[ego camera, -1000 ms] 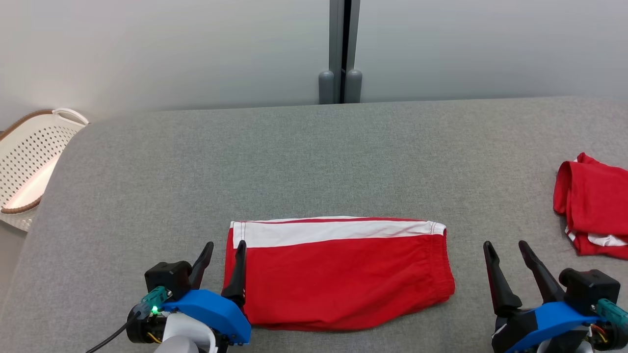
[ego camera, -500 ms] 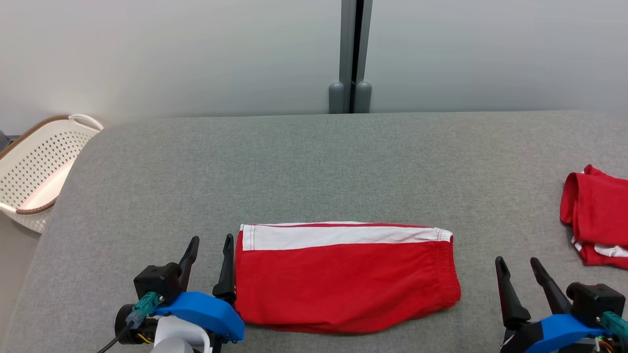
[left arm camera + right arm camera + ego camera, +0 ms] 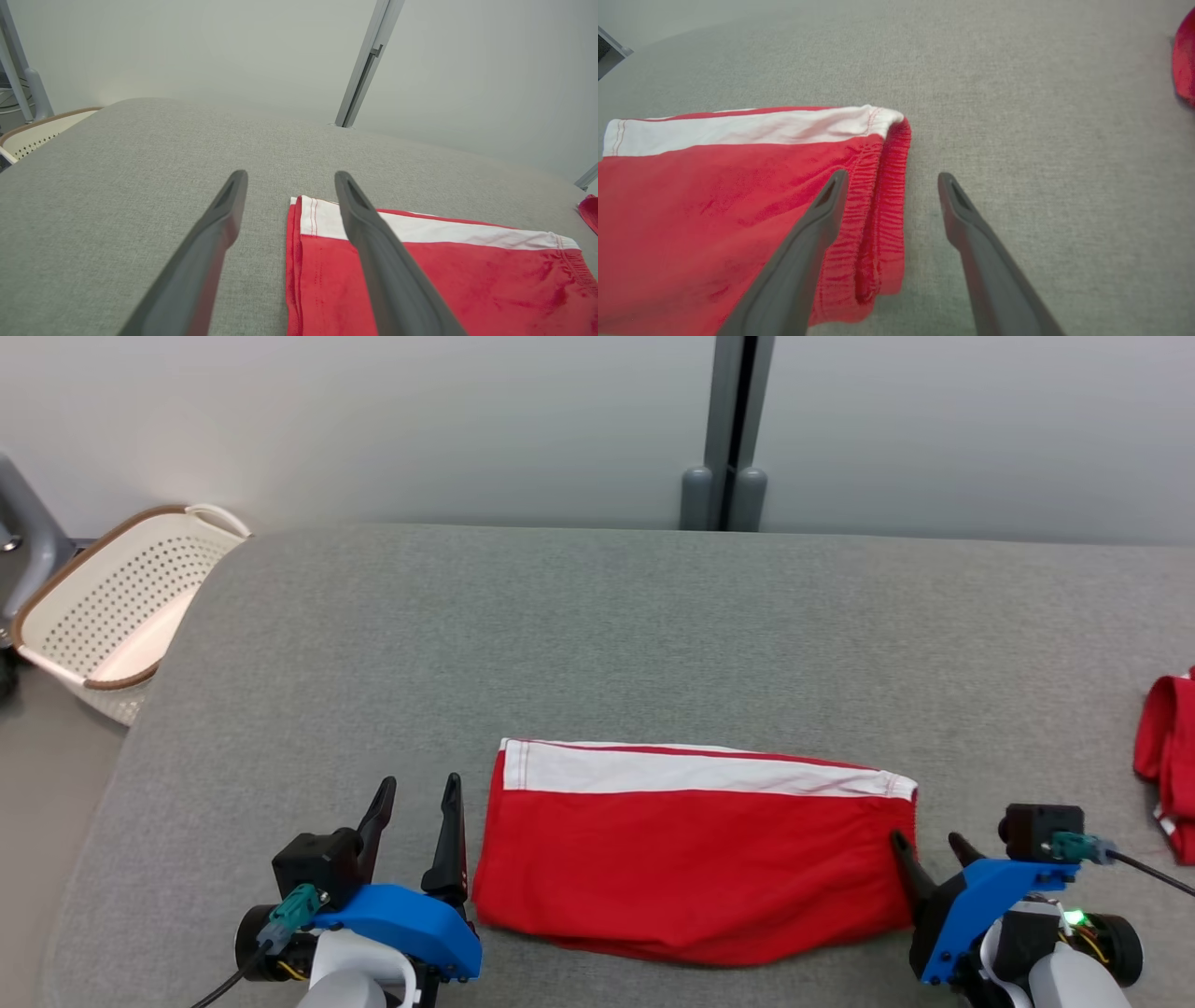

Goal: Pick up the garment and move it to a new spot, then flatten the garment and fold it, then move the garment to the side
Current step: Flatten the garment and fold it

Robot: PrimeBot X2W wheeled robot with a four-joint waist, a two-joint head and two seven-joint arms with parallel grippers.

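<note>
PrimeBot X2W at the table: each arm ends in two long, dark grey fingers [image 3: 373, 242], tapering and grooved near the tips; the left gripper [image 3: 420, 784] and right gripper [image 3: 926, 840] each grow from a bright blue shell [image 3: 397, 924] over a pale, rounded forearm [image 3: 345, 980]; a black box [image 3: 317, 866] rides beside each shell, its teal plug [image 3: 295, 903] feeding a thin black cable [image 3: 219, 983]; a green light [image 3: 1074, 917] glows on the right wrist.
</note>
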